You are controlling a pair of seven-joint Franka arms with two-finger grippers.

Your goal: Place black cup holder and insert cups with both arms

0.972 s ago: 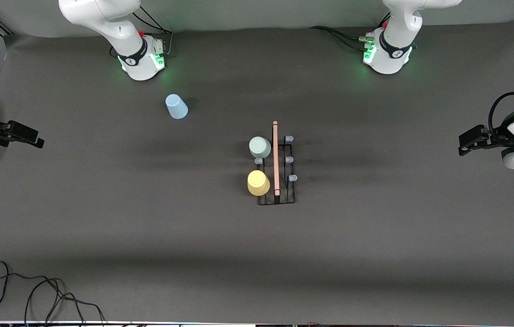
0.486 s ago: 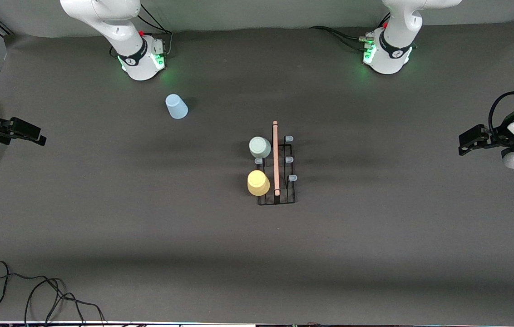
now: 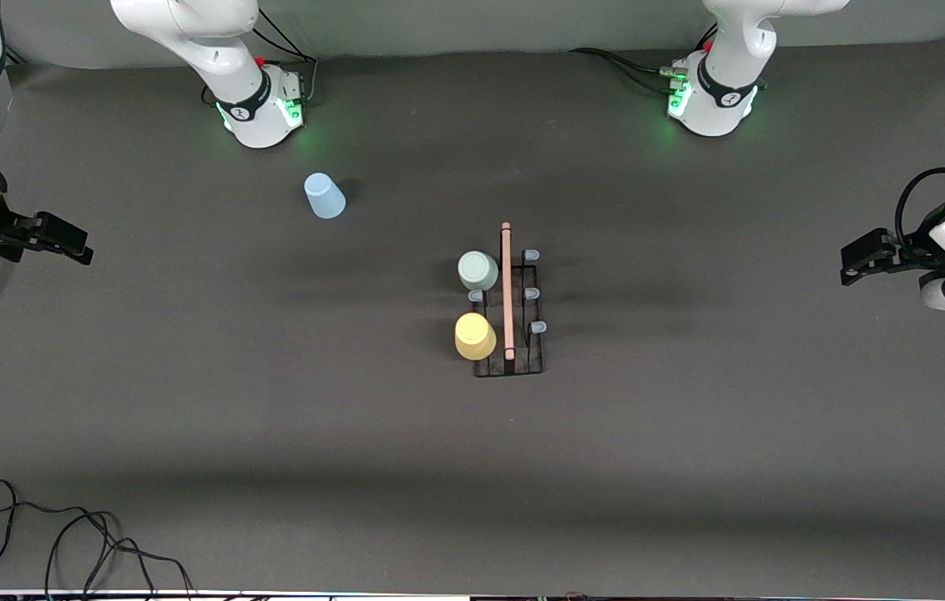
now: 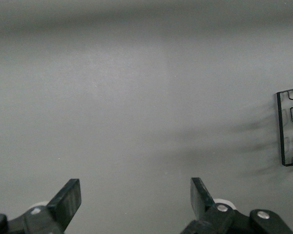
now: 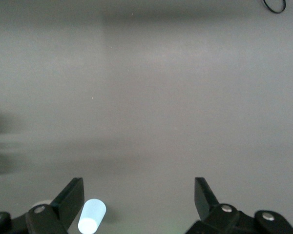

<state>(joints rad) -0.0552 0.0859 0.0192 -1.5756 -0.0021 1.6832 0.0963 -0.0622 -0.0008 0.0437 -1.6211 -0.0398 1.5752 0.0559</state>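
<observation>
The black cup holder (image 3: 518, 334) stands mid-table with its wooden rod handle (image 3: 507, 288) along the top. A pale green cup (image 3: 477, 270) and a yellow cup (image 3: 474, 335) sit upside down on its pegs on the side toward the right arm's end. The light blue cup (image 3: 324, 195) stands upside down on the table near the right arm's base; it also shows in the right wrist view (image 5: 92, 216). My right gripper (image 3: 72, 249) is open and empty over the table's right-arm end. My left gripper (image 3: 852, 265) is open and empty over the left-arm end; the holder's edge (image 4: 289, 127) shows in its wrist view.
Three bare pale-tipped pegs (image 3: 531, 293) stand on the holder's side toward the left arm's end. A black cable (image 3: 63, 538) lies coiled at the near corner on the right arm's end. The arm bases (image 3: 260, 104) glow green at the table's edge farthest from the camera.
My right gripper has moved a little toward the middle of the table. My left gripper has barely shifted. The cups and holder have not moved.
</observation>
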